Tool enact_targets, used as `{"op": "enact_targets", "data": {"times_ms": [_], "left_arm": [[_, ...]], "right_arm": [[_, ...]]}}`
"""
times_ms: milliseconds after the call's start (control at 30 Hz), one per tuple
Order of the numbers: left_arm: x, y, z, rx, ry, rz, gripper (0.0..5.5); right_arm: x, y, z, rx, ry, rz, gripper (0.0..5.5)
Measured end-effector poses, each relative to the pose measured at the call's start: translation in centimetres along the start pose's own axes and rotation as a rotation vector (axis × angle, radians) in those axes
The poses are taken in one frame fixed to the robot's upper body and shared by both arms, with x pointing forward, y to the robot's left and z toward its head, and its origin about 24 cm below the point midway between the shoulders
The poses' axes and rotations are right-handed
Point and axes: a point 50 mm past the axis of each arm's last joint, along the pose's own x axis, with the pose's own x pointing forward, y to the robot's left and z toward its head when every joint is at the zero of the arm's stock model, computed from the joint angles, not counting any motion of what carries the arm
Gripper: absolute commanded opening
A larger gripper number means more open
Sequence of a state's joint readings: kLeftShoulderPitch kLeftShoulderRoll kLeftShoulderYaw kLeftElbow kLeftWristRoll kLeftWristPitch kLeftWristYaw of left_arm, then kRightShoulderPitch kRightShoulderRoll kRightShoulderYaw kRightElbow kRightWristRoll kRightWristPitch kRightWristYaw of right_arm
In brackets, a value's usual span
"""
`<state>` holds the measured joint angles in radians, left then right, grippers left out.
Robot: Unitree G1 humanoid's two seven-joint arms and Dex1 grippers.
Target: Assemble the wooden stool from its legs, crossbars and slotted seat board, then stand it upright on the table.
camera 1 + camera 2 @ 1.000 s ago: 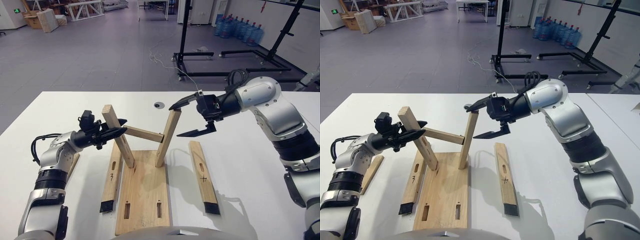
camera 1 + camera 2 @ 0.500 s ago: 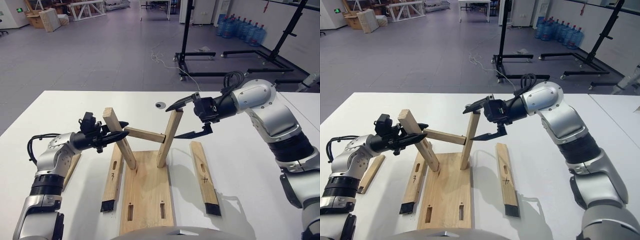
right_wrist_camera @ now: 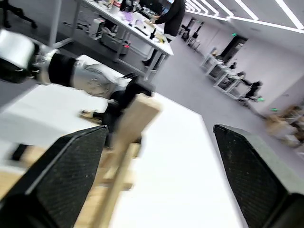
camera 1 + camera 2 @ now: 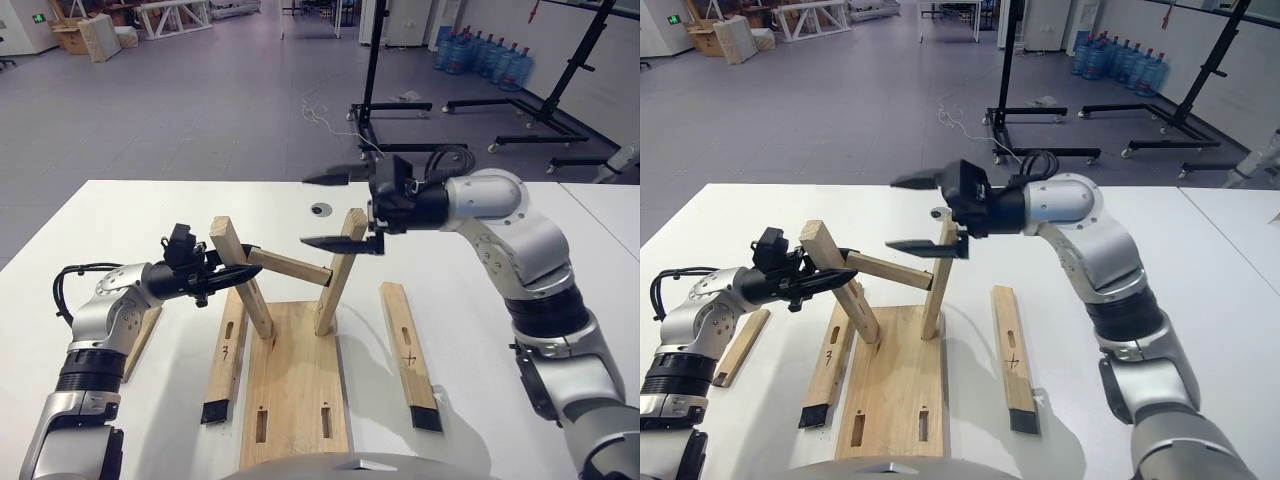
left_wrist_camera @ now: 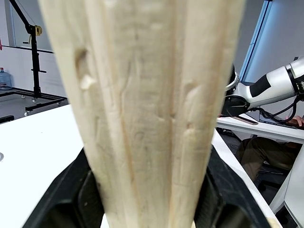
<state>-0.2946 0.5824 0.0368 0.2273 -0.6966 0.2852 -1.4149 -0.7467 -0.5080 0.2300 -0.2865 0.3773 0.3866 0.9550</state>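
Note:
The seat board [image 4: 295,390] lies flat on the white table. Two legs stand tilted in it: the left leg [image 4: 243,285] and the right leg [image 4: 336,285], joined by a crossbar [image 4: 292,267]. My left gripper [image 4: 250,273] is shut on the left leg just below its top; in the left wrist view the wood [image 5: 142,109] sits between the black fingers [image 5: 71,190]. My right gripper [image 4: 305,211] is open and wide, its lower finger level with the top of the right leg. The right wrist view has the left leg's top between the pads [image 3: 61,175].
Two loose slotted legs with black tips lie flat, one left of the board [image 4: 225,355] and one right of it [image 4: 408,355]. A short wooden piece [image 4: 145,328] lies under my left forearm. A round hole [image 4: 320,210] is in the table behind the legs.
My right gripper has swung left, from beside the right leg to near its top, staying open. The left gripper has kept its hold on the left leg.

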Motion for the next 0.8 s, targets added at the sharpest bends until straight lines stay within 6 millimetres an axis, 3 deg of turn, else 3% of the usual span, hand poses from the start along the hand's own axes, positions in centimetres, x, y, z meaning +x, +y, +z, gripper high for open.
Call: {"op": "enact_targets", "data": {"times_ms": [167,400,600,800], "left_arm": [[0.0,0.1,0.1,-0.001,0.01,-0.003,2.01],[0.2,0.1,0.2,0.001,0.022,-0.012,2.01],[0.3,0.2,0.2,0.001,0.025,-0.016,2.01],[0.5,0.2,0.2,0.002,0.027,-0.021,2.01]], "right_arm": [[2.7,-0.1,0.3,-0.198,0.081,-0.045,4.09],[6.0,-1.0,-1.6,-0.441,0.26,0.056,4.09],[7.1,-0.6,-3.8,-0.459,0.329,0.221,4.09],[7.4,-0.4,-4.5,-0.461,0.358,0.342,4.09]]}}
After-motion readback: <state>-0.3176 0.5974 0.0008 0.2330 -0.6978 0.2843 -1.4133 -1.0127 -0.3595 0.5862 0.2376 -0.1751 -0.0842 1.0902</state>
